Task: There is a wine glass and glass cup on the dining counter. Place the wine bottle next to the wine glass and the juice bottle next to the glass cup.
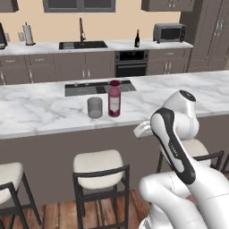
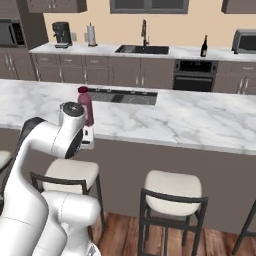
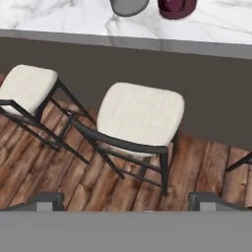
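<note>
The juice bottle (image 1: 114, 98) stands upright on the dining counter (image 1: 40, 112), just beside the glass cup (image 1: 95, 107), which sits to its left in the left base view with a slim gap between them. In my hand view both show at the top edge, cup (image 3: 129, 6) left of bottle (image 3: 176, 7), near the counter's front edge (image 3: 147, 29). The wine bottle (image 1: 137, 39) stands well apart, upright on the back worktop (image 1: 120, 45) between the sink (image 1: 82, 44) and the microwave (image 1: 169, 32). My gripper (image 3: 126, 201) is spread fully wide and holds nothing; it looks down over a cushioned bar stool (image 3: 140, 115) and the wooden floor (image 3: 44, 172) in front of the counter.
</note>
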